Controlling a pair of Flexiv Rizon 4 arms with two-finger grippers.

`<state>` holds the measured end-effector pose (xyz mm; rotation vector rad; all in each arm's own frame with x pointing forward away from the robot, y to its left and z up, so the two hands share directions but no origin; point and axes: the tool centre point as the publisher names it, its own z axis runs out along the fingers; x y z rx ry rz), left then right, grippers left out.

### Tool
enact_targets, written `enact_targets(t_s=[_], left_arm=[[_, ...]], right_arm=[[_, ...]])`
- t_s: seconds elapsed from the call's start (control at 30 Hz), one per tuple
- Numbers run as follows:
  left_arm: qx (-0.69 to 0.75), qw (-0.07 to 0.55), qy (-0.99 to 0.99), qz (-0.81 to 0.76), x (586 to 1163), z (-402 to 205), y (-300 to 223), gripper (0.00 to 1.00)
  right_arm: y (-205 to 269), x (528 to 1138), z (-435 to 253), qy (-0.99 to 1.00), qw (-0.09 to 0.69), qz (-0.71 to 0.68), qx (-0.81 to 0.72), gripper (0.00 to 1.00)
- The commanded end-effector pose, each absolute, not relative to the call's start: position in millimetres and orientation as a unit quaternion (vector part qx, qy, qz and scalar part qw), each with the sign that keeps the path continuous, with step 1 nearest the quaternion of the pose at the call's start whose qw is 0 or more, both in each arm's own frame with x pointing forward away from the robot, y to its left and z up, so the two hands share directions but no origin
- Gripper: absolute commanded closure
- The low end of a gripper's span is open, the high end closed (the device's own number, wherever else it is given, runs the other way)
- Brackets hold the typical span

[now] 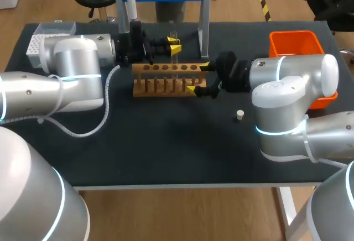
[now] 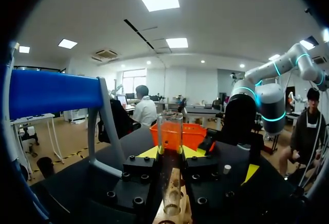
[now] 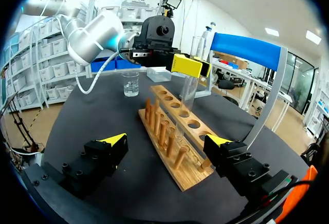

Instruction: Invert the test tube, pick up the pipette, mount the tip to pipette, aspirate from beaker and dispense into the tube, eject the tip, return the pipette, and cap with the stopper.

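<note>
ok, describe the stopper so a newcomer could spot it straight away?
On the black table, find the wooden rack in the middle, then look right of it and nearer the front edge. The stopper is the tiny white plug standing alone on bare tabletop, touching nothing; nothing else near it is that small or white.

Head view: test tube (image 1: 173, 35) shows only as a faint glint; its lower end cannot be made out. Pipette (image 1: 130, 3) cut off by the upper edge. Left arm (image 1: 77, 58) hides part of the tip box (image 1: 47, 33); right arm (image 1: 293, 75) hides the near side of the orange bin (image 1: 293, 42). Stopper (image 1: 239, 115) too small for detail. Left wrist view: tube base blurred at the rack (image 2: 183, 209).
</note>
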<state>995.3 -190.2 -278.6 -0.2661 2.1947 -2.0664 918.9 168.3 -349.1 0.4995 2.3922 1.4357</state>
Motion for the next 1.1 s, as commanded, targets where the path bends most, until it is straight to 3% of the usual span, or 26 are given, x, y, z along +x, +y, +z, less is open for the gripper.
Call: enact_targets(t_s=[0.03,0.67,0.7,0.73,0.77,1.1], left_arm=[[-0.086,0.057,0.723,-0.683,997,-281,-191,1.0],[-0.093,0.061,0.726,-0.679,994,-286,-192,1.0],[-0.094,0.063,0.727,-0.677,994,-285,-192,0.82],[-0.096,0.063,0.727,-0.677,994,-285,-191,0.14],[-0.098,0.065,0.727,-0.677,994,-284,-191,0.0],[-0.1,0.068,0.734,-0.668,988,-270,-188,0.0]], right_arm=[[168,919,-349,0.834,0.153,0.5,0.174,0.0],[168,919,-349,0.834,0.153,0.5,0.174,0.0],[168,919,-349,0.834,0.153,0.5,0.174,0.0],[168,919,-349,0.834,0.153,0.5,0.174,0.0],[168,919,-349,0.834,0.153,0.5,0.174,0.0],[168,919,-349,0.834,0.153,0.5,0.174,0.0]])
